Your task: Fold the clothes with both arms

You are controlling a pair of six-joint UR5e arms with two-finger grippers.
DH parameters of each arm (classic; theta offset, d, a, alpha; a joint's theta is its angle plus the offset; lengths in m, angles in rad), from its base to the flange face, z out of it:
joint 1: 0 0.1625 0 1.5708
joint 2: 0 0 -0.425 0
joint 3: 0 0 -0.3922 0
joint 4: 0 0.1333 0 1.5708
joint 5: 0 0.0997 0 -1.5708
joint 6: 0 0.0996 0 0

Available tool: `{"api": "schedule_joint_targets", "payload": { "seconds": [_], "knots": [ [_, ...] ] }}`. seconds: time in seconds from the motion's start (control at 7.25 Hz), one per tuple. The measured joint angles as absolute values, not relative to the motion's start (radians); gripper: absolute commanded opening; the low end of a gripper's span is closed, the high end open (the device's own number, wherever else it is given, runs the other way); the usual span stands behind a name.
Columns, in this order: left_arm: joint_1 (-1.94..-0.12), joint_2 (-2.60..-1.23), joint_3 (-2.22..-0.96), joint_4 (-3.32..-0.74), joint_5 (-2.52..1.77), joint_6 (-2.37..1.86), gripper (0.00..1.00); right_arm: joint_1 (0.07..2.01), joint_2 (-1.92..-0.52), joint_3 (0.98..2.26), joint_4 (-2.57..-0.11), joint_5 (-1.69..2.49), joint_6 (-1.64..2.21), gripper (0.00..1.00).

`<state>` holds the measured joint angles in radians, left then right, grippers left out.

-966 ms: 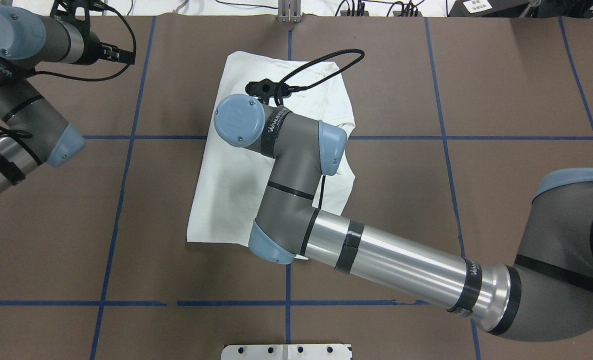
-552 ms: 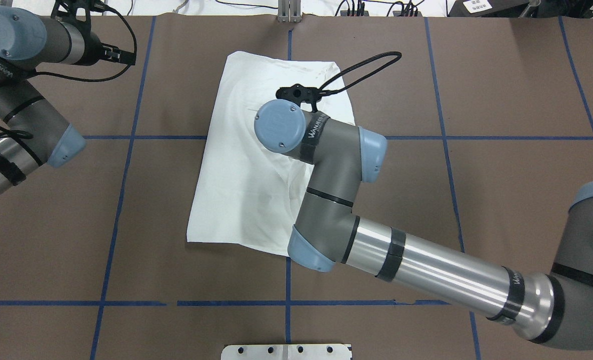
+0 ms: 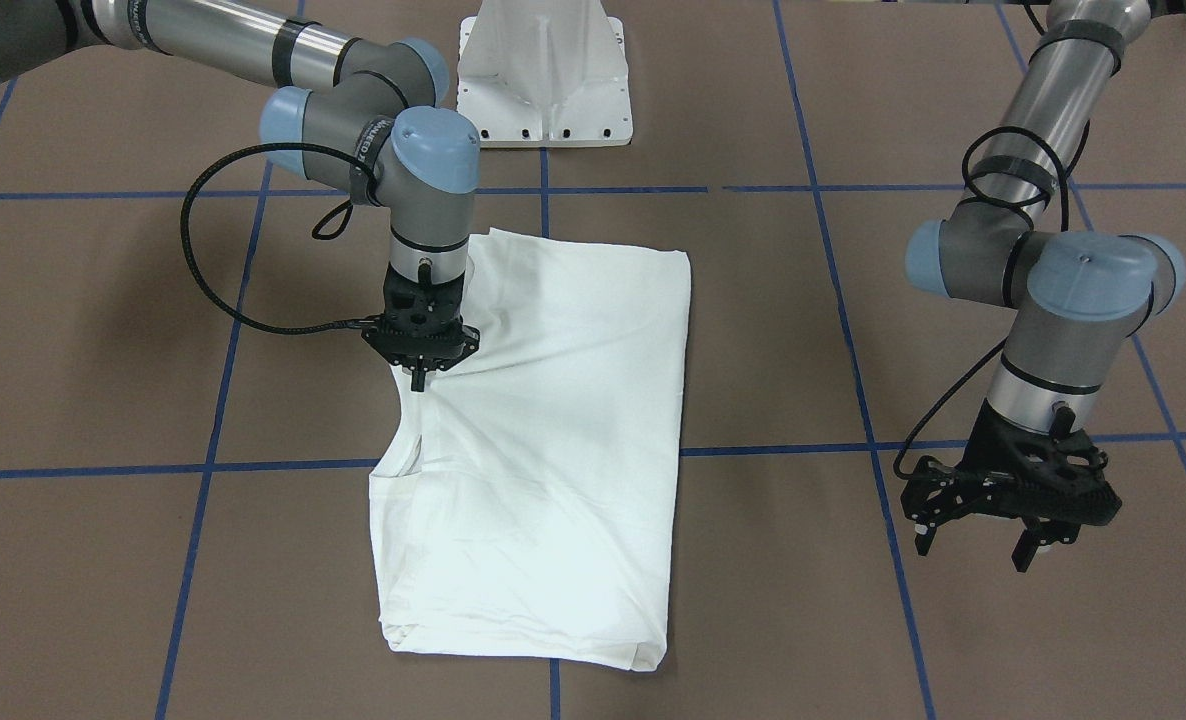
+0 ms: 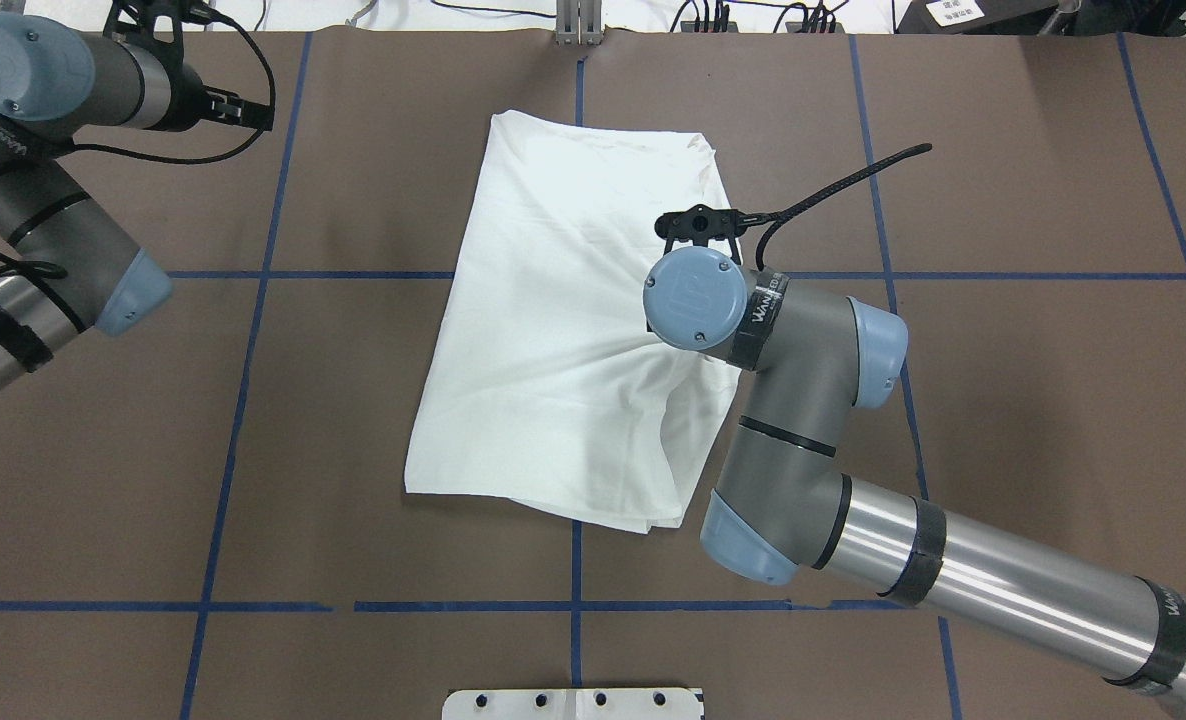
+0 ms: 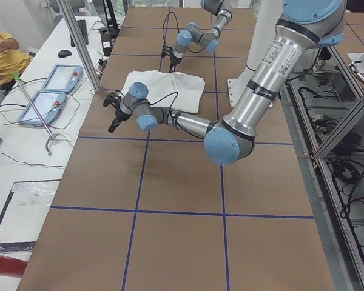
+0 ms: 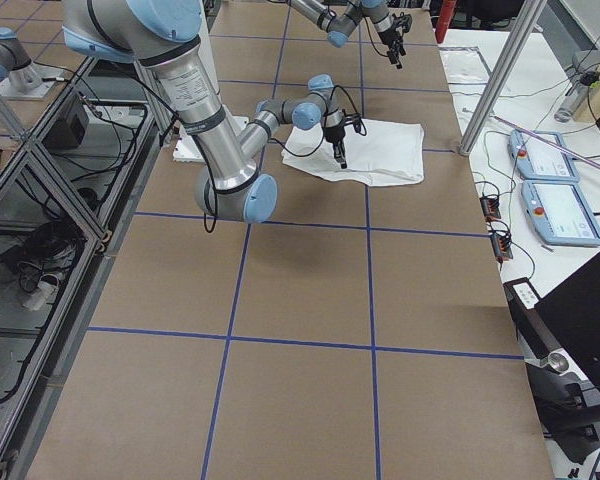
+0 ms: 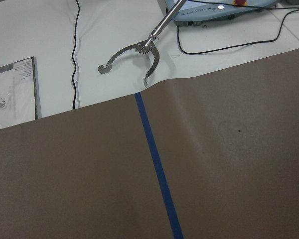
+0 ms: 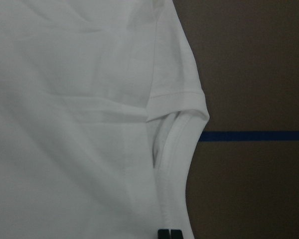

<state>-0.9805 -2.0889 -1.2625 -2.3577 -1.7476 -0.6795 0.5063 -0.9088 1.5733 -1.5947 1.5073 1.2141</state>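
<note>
The clothes are one folded white T-shirt (image 3: 553, 430) lying flat on the brown table; it also shows from overhead (image 4: 563, 330). My right gripper (image 3: 419, 378) points straight down at the shirt's edge and is shut on the cloth, which bunches toward it. In the right wrist view the two black fingertips (image 8: 169, 233) are pressed together on the shirt's hem (image 8: 179, 164) beside a sleeve cuff. My left gripper (image 3: 973, 545) hangs open and empty above bare table, well away from the shirt. Its wrist view holds table, blue tape (image 7: 157, 164) and some things beyond the table's edge.
The white pedestal base (image 3: 543, 70) stands at the robot's side of the table. Blue tape lines (image 4: 573, 606) grid the brown cover. Beyond the table's far edge lie metal tongs (image 7: 134, 55), cables and control pendants (image 5: 54, 79). A person (image 5: 3, 48) sits there.
The right arm has swung rightward in the overhead view with the shirt's edge in its gripper, and the whole shirt has slid right with it. The left arm has stayed put.
</note>
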Motion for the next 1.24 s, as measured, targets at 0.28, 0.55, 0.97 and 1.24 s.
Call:
{"api": "schedule_joint_targets", "payload": {
  "seconds": [0.28, 0.55, 0.97, 1.24],
  "knots": [
    [-0.98, -2.079, -1.3, -2.352, -1.814, -0.681, 1.0, 0.525, -0.902, 1.599, -1.569, 1.515, 1.208, 1.0],
    [-0.958, -2.011, -1.434, -2.347, -1.936, -0.751, 1.0, 0.543, -0.973, 1.724, -1.483, 1.58, 1.223, 1.0],
    [-0.709, -1.851, -1.709, -2.346, -1.874, -1.074, 1.0, 0.517, -1.167, 1.942, -1.394, 1.598, 1.342, 1.0],
    [-0.519, -1.833, -1.744, -2.344, -1.73, -1.232, 1.0, 0.503, -1.195, 1.974, -1.382, 1.593, 1.373, 1.0]
  ]
}}
